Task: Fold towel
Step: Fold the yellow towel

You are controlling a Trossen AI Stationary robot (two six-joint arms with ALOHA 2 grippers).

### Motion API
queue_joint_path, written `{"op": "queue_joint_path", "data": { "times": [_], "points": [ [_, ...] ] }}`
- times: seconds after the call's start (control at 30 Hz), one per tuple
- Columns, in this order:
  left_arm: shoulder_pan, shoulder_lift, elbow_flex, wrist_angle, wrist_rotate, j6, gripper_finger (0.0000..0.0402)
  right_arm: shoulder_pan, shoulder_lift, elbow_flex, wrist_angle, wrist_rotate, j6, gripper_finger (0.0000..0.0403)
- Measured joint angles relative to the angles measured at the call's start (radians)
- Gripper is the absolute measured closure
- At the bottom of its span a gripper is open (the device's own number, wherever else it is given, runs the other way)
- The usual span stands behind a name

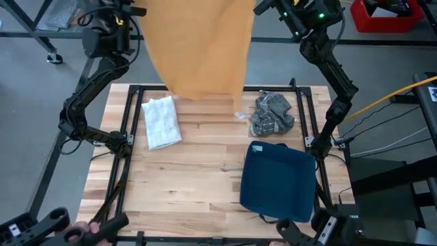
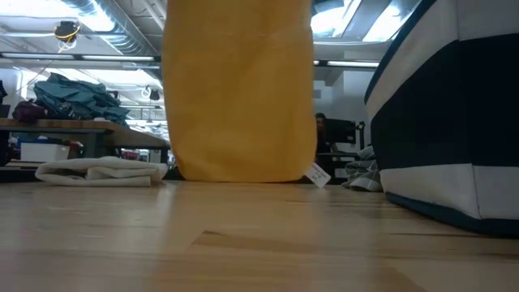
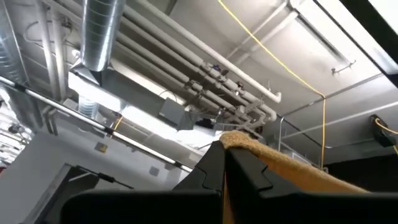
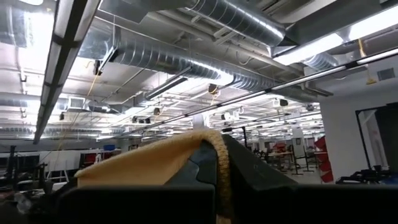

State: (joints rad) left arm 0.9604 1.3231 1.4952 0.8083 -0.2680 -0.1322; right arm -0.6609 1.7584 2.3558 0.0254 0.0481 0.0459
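Yellow towel (image 1: 201, 48) hangs pinched between raised left claw (image 3: 224, 163) and right claw (image 4: 214, 163).

Towel (image 1: 201, 48): mustard-yellow, plain, hanging full length as one flat sheet.
Pose: upright, stretched wide along the top edge, sides dropping nearly straight.
High view: top centre of the frame, upper edge cut off, lower hem over the table's far edge.
Low view (image 2: 239, 89): centre, filling top to mid-frame; hem right at the wood, contact not clear.
Tag (image 2: 317, 173): small, white, at the lower right corner.
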Motion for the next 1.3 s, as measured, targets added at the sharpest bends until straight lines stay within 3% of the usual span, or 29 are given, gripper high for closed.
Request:
{"op": "queue_joint_path", "data": {
  "times": [0.2, 0.5, 0.77, 1.2, 1.3],
  "points": [
    [-0.016, -0.01, 0.043, -0.043, 0.067, -0.003, 0.0401, 0.0, -0.017, 0.0, -0.104, -0.024, 0.0, 0.0391],
    [-0.049, -0.047, 0.111, -0.283, 0.222, 0.001, 0.0401, -0.001, -0.11, 0.001, -0.324, -0.041, -0.042, 0.0391],
    [-0.105, -0.06, 0.111, -0.415, 0.276, 0.011, 0.0401, 0.0, -0.154, 0.001, -0.565, -0.05, -0.051, 0.0391],
    [-0.261, -0.195, 0.11, -0.849, 0.292, 0.268, 0.0401, 0.015, -0.155, -0.006, -0.894, -0.333, 0.105, 0.0391],
    [-0.305, -0.233, 0.11, -0.953, 0.291, 0.3, 0.0401, 0.056, -0.155, -0.006, -0.978, -0.346, 0.105, 0.0391]
  ]
}}
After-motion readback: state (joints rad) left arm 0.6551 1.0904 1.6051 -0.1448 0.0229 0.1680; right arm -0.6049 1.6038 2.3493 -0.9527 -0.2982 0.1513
